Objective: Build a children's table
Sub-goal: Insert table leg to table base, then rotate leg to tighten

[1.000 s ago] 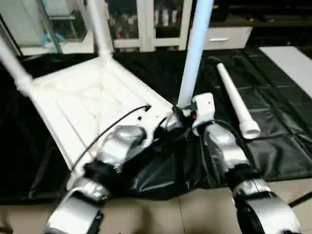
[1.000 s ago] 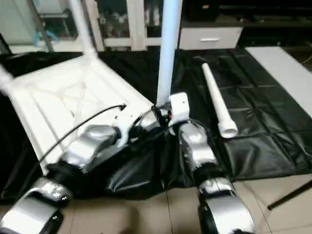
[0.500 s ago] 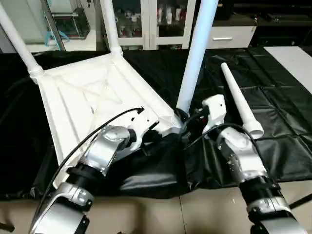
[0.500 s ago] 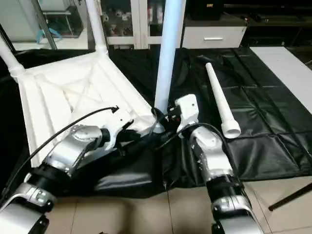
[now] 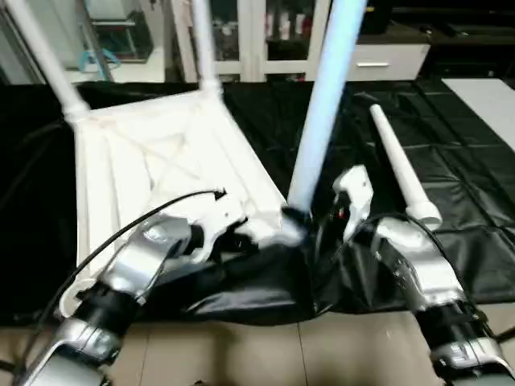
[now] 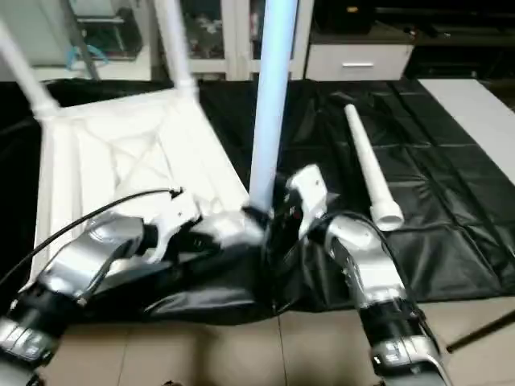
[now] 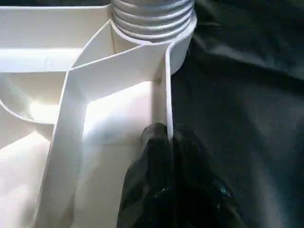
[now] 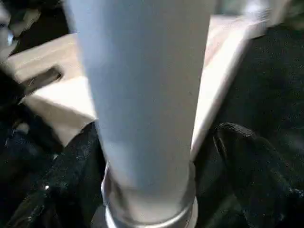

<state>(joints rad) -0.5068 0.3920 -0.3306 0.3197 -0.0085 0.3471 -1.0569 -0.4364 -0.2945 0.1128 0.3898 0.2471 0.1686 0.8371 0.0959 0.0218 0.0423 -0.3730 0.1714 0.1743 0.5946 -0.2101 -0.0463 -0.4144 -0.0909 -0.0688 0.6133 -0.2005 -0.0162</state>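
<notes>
White plastic ribbed tabletop (image 5: pixel 153 153) upside down on black-covered work table (image 5: pixel 483 193). Three white tapered tube legs seated; near leg (image 5: pixel 322 104) upright in corner socket. Fourth leg (image 5: pixel 400 165) loose beside tabletop, apparently unfitted. Left gripper (image 7: pixel 168 142) clamped on tabletop rim; right gripper (image 8: pixel 156 147) jaws apart around near leg.

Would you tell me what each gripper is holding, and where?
The left gripper pinches the tabletop's side wall near the corner socket; the right gripper holds nothing.
</notes>
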